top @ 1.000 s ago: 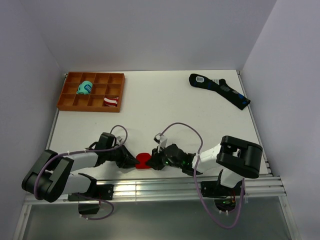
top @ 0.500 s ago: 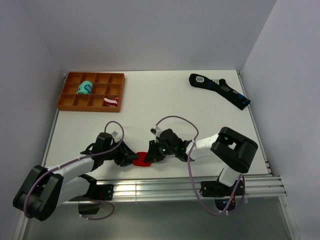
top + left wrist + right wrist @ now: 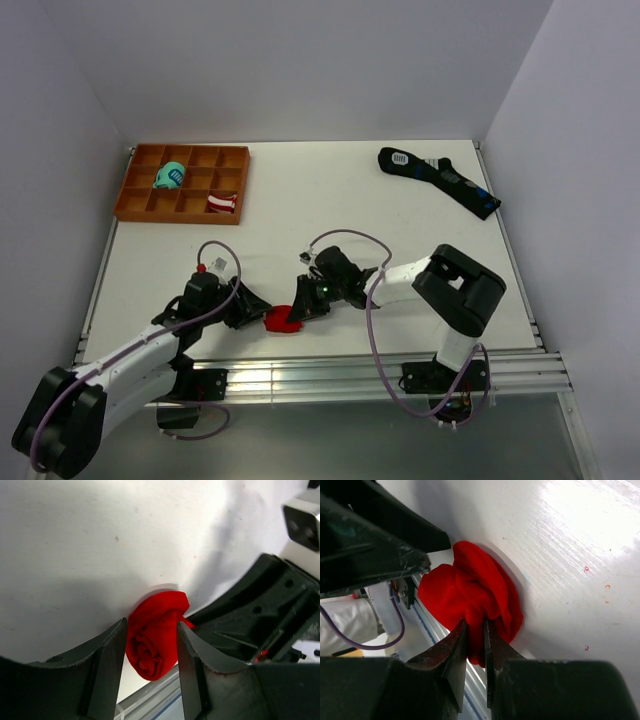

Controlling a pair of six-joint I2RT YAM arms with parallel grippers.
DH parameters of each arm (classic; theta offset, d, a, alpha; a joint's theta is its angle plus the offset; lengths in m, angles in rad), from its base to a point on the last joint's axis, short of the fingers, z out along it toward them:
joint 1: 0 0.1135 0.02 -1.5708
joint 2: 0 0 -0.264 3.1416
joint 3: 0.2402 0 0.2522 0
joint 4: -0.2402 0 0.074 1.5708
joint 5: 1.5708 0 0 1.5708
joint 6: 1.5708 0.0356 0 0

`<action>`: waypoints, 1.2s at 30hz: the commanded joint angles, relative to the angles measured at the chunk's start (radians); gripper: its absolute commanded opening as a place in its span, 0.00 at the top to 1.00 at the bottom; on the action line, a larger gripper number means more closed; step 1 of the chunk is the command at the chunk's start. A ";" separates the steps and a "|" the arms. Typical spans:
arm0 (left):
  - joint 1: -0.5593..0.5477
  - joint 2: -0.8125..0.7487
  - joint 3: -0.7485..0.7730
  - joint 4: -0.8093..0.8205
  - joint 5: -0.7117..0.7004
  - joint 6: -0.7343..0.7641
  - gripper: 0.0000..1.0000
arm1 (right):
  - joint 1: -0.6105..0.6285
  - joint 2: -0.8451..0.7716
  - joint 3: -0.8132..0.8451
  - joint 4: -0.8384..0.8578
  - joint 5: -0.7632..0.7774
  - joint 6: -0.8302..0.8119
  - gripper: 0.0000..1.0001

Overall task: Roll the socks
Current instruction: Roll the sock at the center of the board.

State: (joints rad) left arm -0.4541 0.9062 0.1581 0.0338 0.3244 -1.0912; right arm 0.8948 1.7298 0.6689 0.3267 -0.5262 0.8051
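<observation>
Socks [image 3: 283,320] on table [image 3: 330,200] near front edge, tray [image 3: 186,149] behind left.

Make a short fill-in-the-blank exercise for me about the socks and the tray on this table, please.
1. The socks pinched by the right gripper are ____ in colour.
2. The orange tray stands at the far ____ corner of the table.
3. The black socks lie near the far ____ corner.

Missing words: red; left; right.
</observation>
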 commanded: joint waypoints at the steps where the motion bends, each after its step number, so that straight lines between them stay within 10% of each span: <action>1: -0.031 -0.081 -0.029 0.047 -0.070 0.030 0.51 | -0.013 0.080 -0.017 -0.307 0.046 -0.032 0.88; 36: -0.354 -0.261 -0.187 0.170 -0.390 0.050 0.50 | -0.102 0.215 0.156 -0.597 -0.015 -0.106 0.88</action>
State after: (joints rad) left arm -0.7815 0.6331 0.0460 0.1680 -0.0166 -1.0588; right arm 0.7979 1.8618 0.8730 -0.0311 -0.7376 0.7872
